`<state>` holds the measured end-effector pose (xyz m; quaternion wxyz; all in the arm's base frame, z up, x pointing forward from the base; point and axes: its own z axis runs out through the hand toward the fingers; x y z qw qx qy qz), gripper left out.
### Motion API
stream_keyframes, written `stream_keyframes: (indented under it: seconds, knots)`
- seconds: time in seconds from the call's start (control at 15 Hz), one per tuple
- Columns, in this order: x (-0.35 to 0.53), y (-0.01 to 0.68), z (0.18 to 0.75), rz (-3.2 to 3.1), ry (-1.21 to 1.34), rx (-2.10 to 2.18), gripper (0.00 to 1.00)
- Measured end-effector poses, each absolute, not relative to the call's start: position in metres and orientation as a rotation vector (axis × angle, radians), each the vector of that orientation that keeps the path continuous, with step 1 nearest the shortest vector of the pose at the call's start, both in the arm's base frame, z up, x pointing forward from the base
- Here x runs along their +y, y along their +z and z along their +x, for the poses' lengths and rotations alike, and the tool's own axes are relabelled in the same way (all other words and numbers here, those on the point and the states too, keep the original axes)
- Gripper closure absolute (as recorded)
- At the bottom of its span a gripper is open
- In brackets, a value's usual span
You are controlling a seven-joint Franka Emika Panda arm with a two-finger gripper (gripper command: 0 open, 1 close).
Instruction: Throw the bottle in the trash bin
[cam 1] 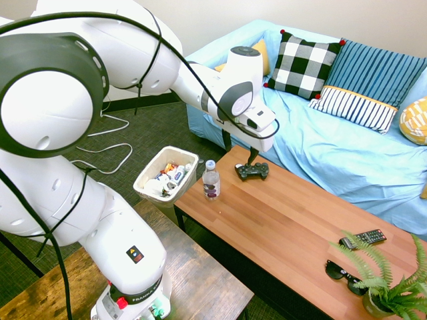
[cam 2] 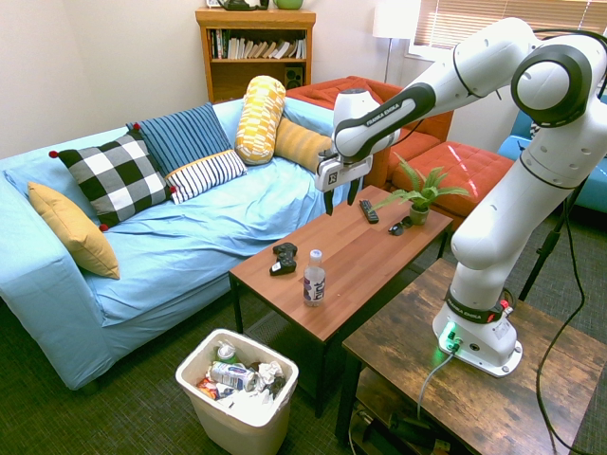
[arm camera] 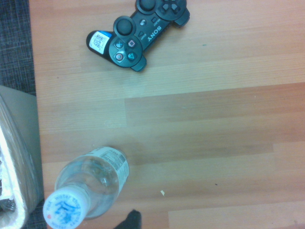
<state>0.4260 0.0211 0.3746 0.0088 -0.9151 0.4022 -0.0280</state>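
a: where's the bottle [cam 1: 211,180]?

b: upright on the wooden coffee table [cam 1: 293,227], near the table end closest to the trash bin [cam 1: 165,175]. white cap on, dark label band round the middle. nothing touching it.

a: gripper [cam 2: 340,197]?

b: hanging in the air above the table, fingers pointing down and apart, nothing between them. in the second exterior view it sits higher and further along the table than the bottle [cam 2: 314,278], well clear of it.

a: bin?

b: on the floor just off that table end, lower than the tabletop. cream, rounded corners, colourful litter inside [cam 2: 237,377], including a crushed bottle or can, hard to tell which. in the wrist view only its rim [arm camera: 14,167] shows, beside the table edge.

a: what else is on the table?

b: black game controller [cam 1: 252,171] near the bottle, not touching; in the first exterior view it lies right under the gripper [cam 1: 252,157]. wrist view shows the controller [arm camera: 138,34] and the bottle [arm camera: 90,186] from above, bare wood between them, blue print on the cap. at the far end: a remote [cam 1: 362,237], dark sunglasses [cam 1: 344,276], and a potted fern [cam 1: 390,287].

a: background?

b: blue-covered sofa [cam 2: 190,237] along the table's long side, with a checked cushion [cam 2: 112,176], a striped one [cam 2: 187,136] and a yellow one [cam 2: 72,227]. bookshelf [cam 2: 254,47] behind.
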Motion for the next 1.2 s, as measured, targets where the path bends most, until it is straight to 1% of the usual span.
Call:
stream_keyframes:
  seconds: [0.4,0.8,1.2]
  knots:
    - [0.032,0.363,0.429,-2.834,-0.032,1.251,0.00]
    - [0.097,0.357,0.418,-2.861,-0.044,1.229,0.00]
    - [0.129,0.307,0.407,-2.920,-0.037,1.235,0.00]
